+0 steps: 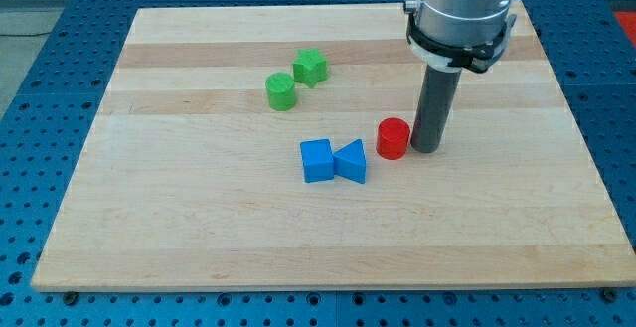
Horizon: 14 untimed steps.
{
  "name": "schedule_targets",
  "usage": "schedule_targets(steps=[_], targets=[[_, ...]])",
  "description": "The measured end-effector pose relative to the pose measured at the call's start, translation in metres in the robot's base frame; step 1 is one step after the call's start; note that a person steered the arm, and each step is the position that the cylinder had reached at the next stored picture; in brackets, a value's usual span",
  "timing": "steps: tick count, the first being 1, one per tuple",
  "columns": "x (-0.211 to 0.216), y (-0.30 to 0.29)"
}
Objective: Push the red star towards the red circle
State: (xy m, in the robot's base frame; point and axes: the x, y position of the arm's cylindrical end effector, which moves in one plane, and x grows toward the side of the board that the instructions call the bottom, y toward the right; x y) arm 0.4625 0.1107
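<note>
A red circle block [393,138] stands near the middle of the wooden board [199,228]. My tip [425,149] rests on the board just to the view's right of the red circle, close to it or touching it. No red star shows in this view; the rod and the arm's body may hide part of the board behind them.
A blue cube [317,160] and a blue triangle block [351,161] lie side by side to the view's left of the red circle. A green circle block [281,91] and a green star-like block [310,67] sit toward the view's top left.
</note>
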Motion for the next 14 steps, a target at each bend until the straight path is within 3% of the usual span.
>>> schedule_targets(steps=[3, 4, 6, 8, 11, 14], targets=[[-0.11, 0.139], [-0.151, 0.16], [-0.216, 0.143], [-0.208, 0.079], [-0.121, 0.074], [-0.079, 0.118]])
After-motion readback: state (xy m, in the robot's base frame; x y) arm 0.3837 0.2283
